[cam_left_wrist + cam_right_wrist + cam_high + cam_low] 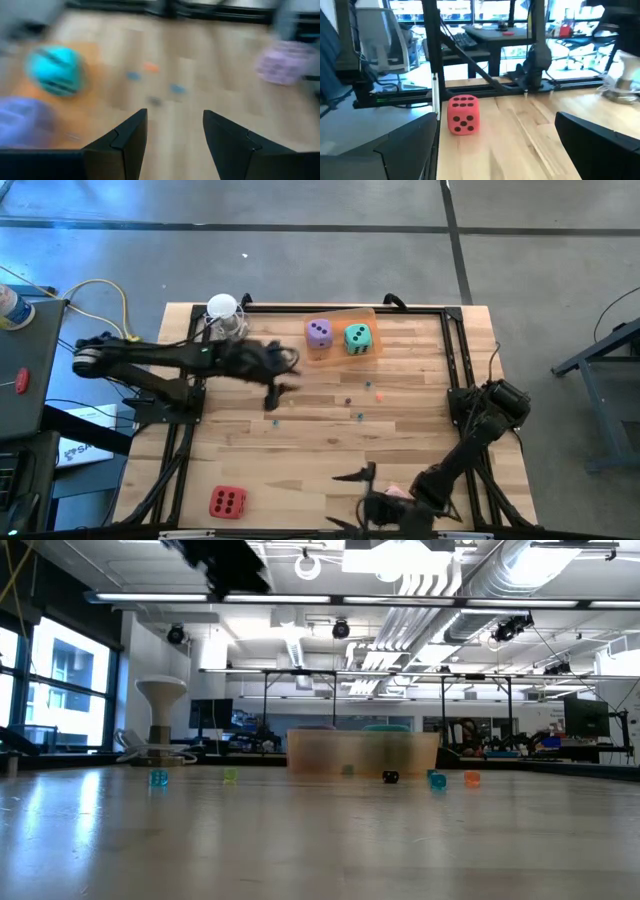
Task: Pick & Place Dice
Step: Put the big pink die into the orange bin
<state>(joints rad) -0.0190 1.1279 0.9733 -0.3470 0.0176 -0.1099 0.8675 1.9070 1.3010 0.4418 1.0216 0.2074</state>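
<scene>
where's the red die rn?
High view: the red die sits alone at the table's near-left corner, far from the purple die and teal die at the far edge.

Left tool (pixel 277 392) empty and parted above mid-table; right tool (pixel 352 476) wide apart at the near edge

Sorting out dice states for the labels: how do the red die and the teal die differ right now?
The red die sits alone on bare wood near the table's front left corner; the teal die sits at the far edge on an orange tray, beside the purple die. The red die's top shows six dark pips; the teal die's shows fewer. Both are rounded cubes, resting flat, and neither is held.
</scene>
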